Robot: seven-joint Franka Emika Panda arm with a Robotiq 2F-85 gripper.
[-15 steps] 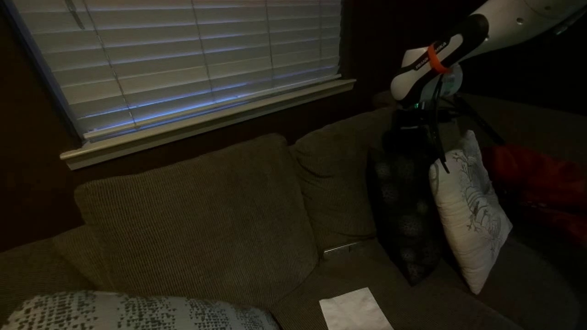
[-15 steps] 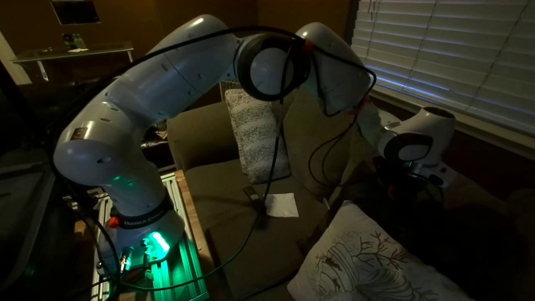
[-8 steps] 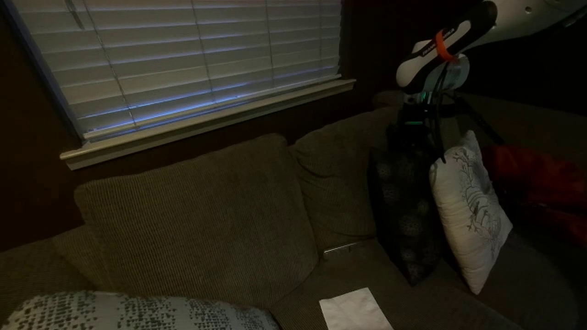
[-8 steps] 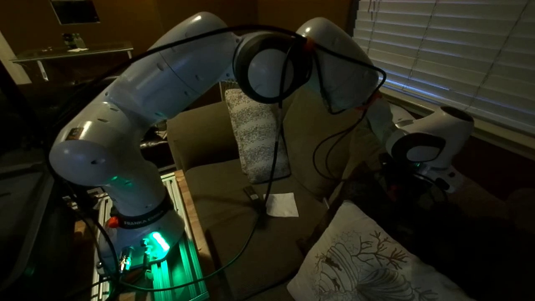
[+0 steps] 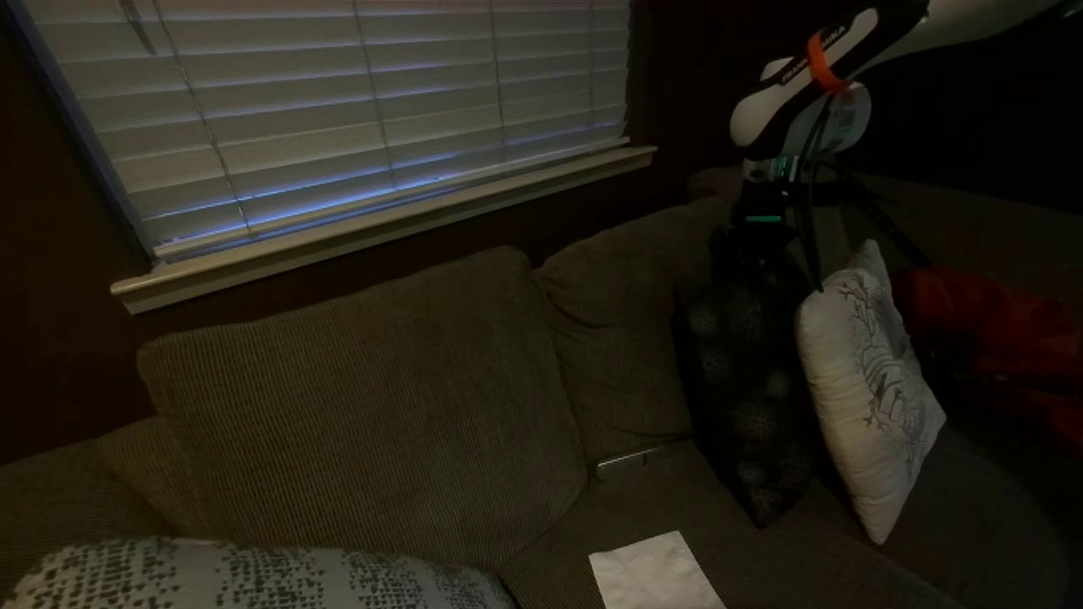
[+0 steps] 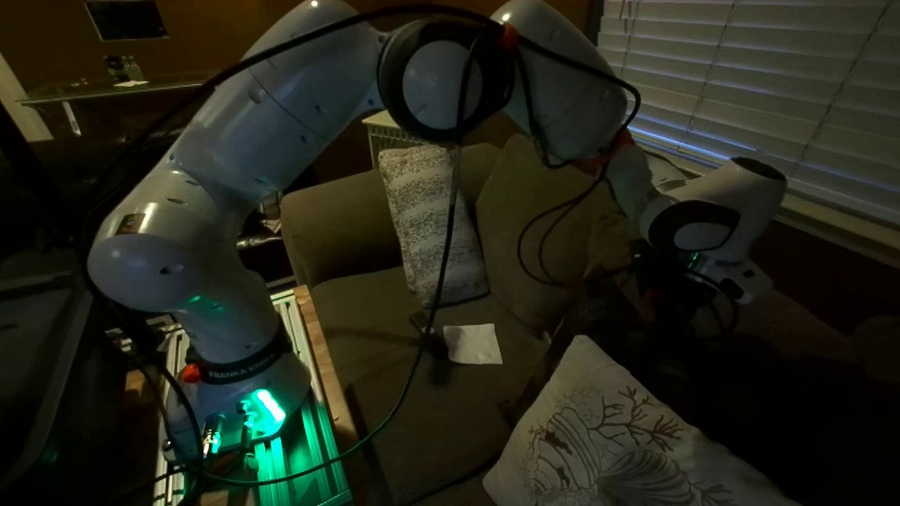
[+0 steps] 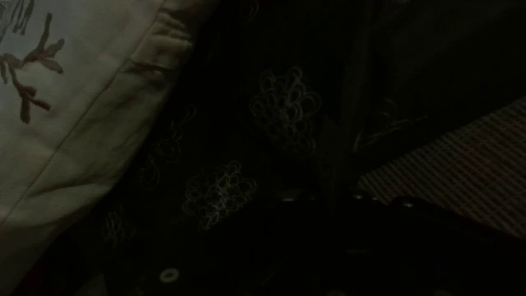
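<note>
Claw [image 7: 333, 200] looks clamped on the dark pillow [image 5: 744, 406] at its 12 o'clock (grab's done, imo). Not lifted yet, bottom's on the couch [image 5: 647, 499].

We've got a glossy white arm [image 6: 267, 137], all rounded tubes and small dark recesses [image 6: 166, 270]! A black cable [image 6: 422, 9] sweeps over the top, an orange band [image 5: 822, 64] cuts across the FRANKA EMIKA lettering [image 5: 794, 72], and down at the base [image 6: 218, 397] we spot an orange-red knob [image 6: 190, 373] and a blazing green light [image 6: 269, 406]!
</note>
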